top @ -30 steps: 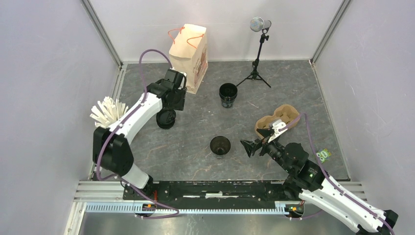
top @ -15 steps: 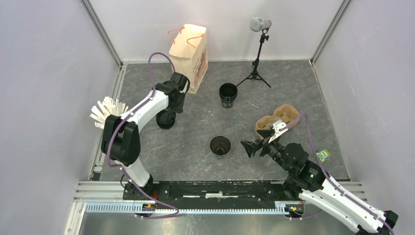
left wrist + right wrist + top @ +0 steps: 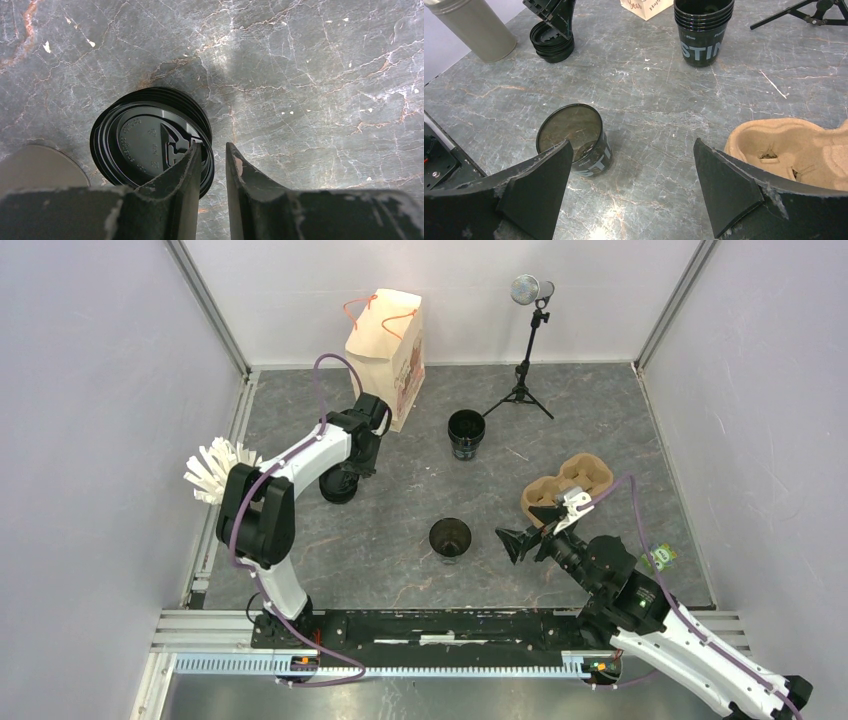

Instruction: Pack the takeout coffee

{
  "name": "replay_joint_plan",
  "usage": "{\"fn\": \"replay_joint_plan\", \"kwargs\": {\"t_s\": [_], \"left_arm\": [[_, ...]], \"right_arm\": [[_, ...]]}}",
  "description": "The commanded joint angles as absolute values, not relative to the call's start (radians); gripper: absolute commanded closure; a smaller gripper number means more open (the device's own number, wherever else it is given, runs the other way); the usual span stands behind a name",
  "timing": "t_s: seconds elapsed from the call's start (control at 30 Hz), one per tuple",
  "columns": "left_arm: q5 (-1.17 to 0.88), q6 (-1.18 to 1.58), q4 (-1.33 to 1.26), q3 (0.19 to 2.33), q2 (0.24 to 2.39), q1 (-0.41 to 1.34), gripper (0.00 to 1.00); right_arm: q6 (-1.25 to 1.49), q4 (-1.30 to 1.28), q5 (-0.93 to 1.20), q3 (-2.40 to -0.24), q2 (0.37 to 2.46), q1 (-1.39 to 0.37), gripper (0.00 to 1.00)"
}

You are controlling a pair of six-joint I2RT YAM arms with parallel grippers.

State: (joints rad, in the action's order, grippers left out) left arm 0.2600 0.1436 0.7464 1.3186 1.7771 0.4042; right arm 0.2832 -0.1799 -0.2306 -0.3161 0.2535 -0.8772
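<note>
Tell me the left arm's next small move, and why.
Probably close the left gripper fully on the top lid, then lift. In the wrist view its fingers straddle that lid's rim without pinching it yet, and the lone cup stands uncovered.

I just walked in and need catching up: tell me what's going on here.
The left gripper is down on a stack of round black plastic lids, its jaws narrow astride the rim, not visibly clamped. The right gripper hangs wide open between a lone black disposable cup and the brown moulded-pulp carrier. No cup is lidded yet.
</note>
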Motion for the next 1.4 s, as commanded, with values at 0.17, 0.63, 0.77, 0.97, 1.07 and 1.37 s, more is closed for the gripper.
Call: {"fn": "replay_joint_plan", "kwargs": {"t_s": [0.17,0.63,0.77,0.97,1.07,1.37], "left_arm": [[0.249,0.117,0.715,1.329,1.791,0.391,0.73],[0.255,0.11,0.716,1.319,1.794,0.39,0.89],[0.233,0.111,0.742,1.337,1.761,0.391,0.98],[0.198,0.124,0.803,1.387,1.666,0.391,0.98],[0.141,0.13,0.83,1.411,1.608,0.39,0.98],[-0.19,0.22,0.813,1.405,1.386,0.391,0.98]], "right_arm": [[0.28,-0.181,-0.252,-0.36,0.241,-0.882,0.02],[0.297,-0.173,-0.249,-0.367,0.252,-0.882,0.03],[0.295,-0.173,-0.255,-0.368,0.253,-0.882,0.03],[0.295,-0.144,-0.249,-0.37,0.267,-0.881,0.03],[0.291,-0.106,-0.243,-0.367,0.287,-0.882,0.03],[0.148,0.157,-0.228,-0.325,0.353,-0.883,0.04]]}}
